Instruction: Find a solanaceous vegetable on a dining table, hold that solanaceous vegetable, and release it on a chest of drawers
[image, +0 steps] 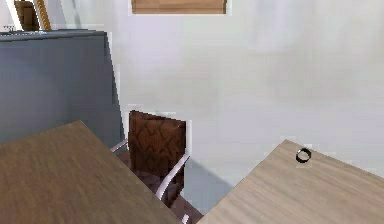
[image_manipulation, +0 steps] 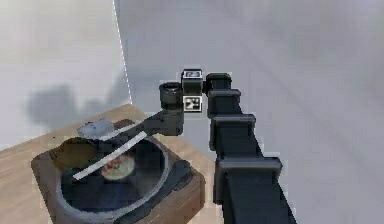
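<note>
Solanaceous vegetable in view at gripper; probably light, smooth, bruisable, best taken gently across the middle. Wooden bench (image: 50, 180) and second bench (image: 290, 195), brown chair (image: 155, 145) between. Record player (image_manipulation: 120, 175) at gripper (image_manipulation: 168, 118); cannot tell whether anything held. Dark ring (image: 303, 155) on second bench.
</note>
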